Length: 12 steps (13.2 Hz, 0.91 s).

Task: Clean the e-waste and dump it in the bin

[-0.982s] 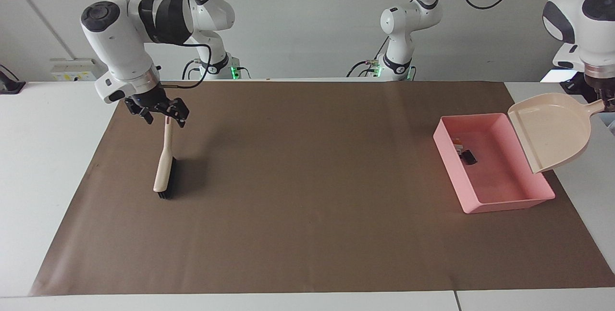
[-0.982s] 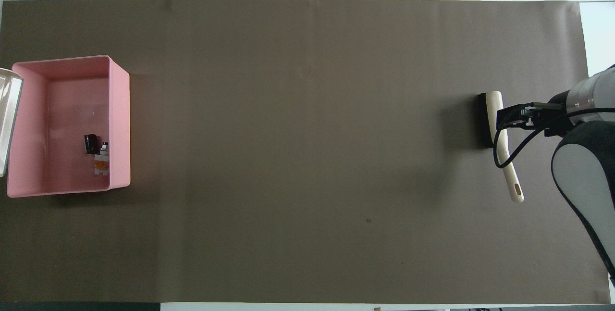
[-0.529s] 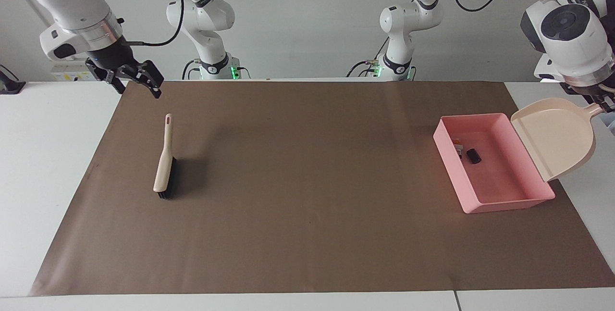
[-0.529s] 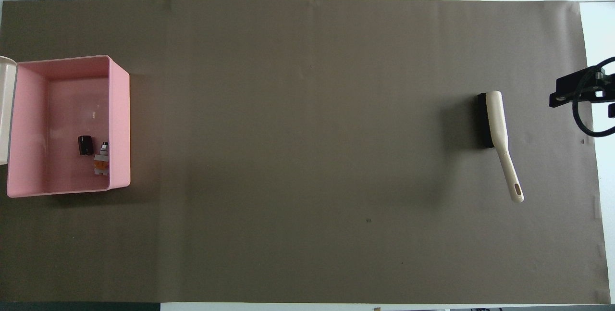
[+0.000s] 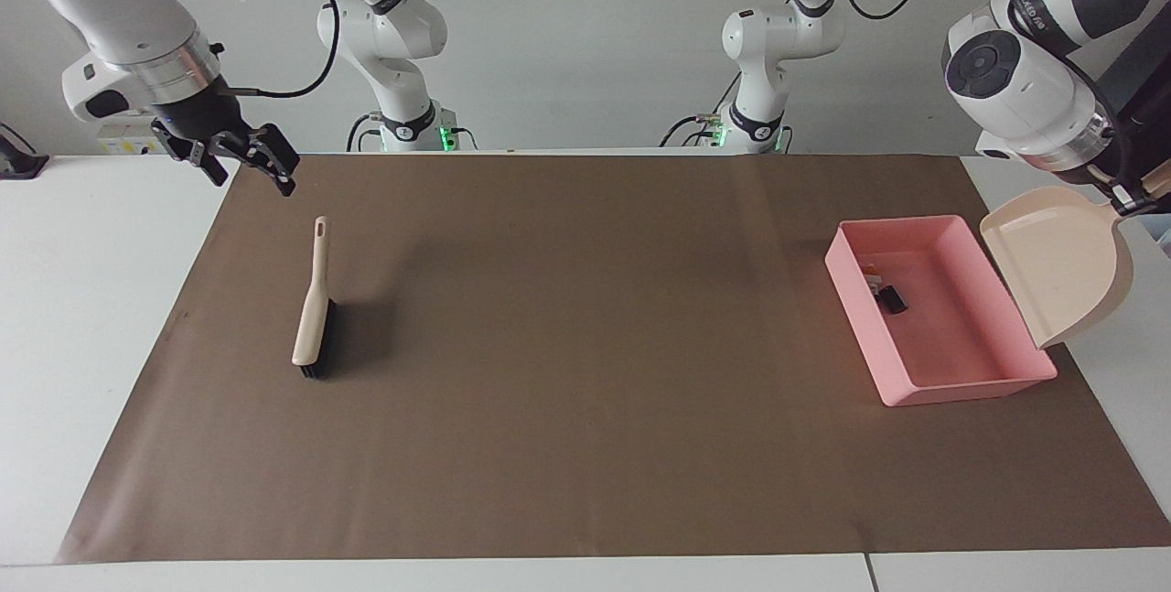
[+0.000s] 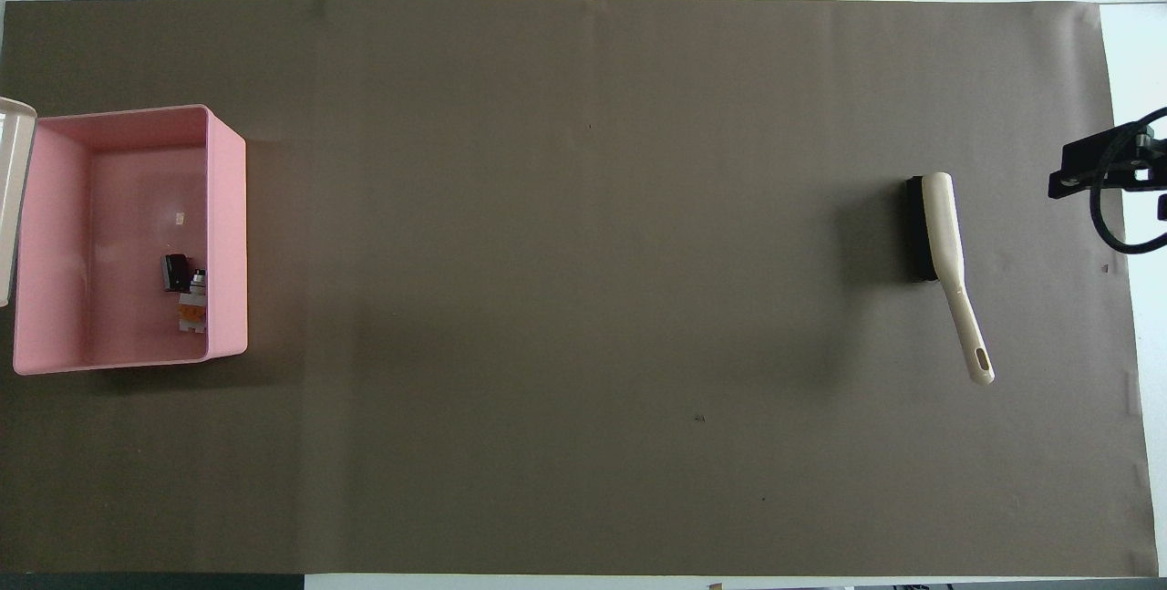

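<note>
Two bits of e-waste [image 5: 887, 294], likely light, rigid and prone to skidding, lie in the bin [image 5: 860, 313] below the left end effector [image 5: 1134, 199], seemingly pinching the dustpan [image 5: 1066, 263] handle. Right end effector [image 5: 240, 157] hangs spread above the brush [image 5: 313, 308].

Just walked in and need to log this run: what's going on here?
A sweep-up is wrapping up. The e-waste lies in the pink bin. The left pincer holds the beige dustpan by its handle, tilted at the bin's rim. The brush lies on the brown mat, and the right pincer hangs open above the mat's edge.
</note>
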Available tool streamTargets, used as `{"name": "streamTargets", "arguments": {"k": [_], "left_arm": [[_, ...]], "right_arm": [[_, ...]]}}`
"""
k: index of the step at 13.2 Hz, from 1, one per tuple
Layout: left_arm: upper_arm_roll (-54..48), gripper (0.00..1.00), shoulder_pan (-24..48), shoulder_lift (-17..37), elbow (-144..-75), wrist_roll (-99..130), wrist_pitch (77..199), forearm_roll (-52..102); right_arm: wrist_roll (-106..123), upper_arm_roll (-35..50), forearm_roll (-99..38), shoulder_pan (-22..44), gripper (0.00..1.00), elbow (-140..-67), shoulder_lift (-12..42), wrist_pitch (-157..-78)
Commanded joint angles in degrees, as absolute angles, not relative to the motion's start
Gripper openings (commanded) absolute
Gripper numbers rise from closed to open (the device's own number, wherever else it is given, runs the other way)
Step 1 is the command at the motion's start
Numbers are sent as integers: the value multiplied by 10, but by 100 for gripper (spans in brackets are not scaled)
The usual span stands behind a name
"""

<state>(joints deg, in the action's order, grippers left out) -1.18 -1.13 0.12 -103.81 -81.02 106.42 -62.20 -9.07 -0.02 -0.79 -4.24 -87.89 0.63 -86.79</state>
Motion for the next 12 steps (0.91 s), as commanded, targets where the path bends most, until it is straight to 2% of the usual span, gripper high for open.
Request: {"name": "streamTargets", "arguments": {"k": [1, 6, 10, 12], "left_arm": [[-10, 0, 3, -18, -1046, -811, 1043, -619], [-7, 0, -5, -11, -986, -981, 1043, -355], [-10, 0, 4, -18, -1004, -1005, 1027, -201], [-10, 0, 56, -19, -1035, -981, 1024, -171]], "right_arm": [[-85, 6, 12, -44, 100, -903, -11, -879], [-69, 11, 37, -25, 100, -908, -10, -875], [-78, 11, 17, -23, 100, -872, 6, -845], [-82, 11, 13, -23, 100, -882, 2, -854]]}}
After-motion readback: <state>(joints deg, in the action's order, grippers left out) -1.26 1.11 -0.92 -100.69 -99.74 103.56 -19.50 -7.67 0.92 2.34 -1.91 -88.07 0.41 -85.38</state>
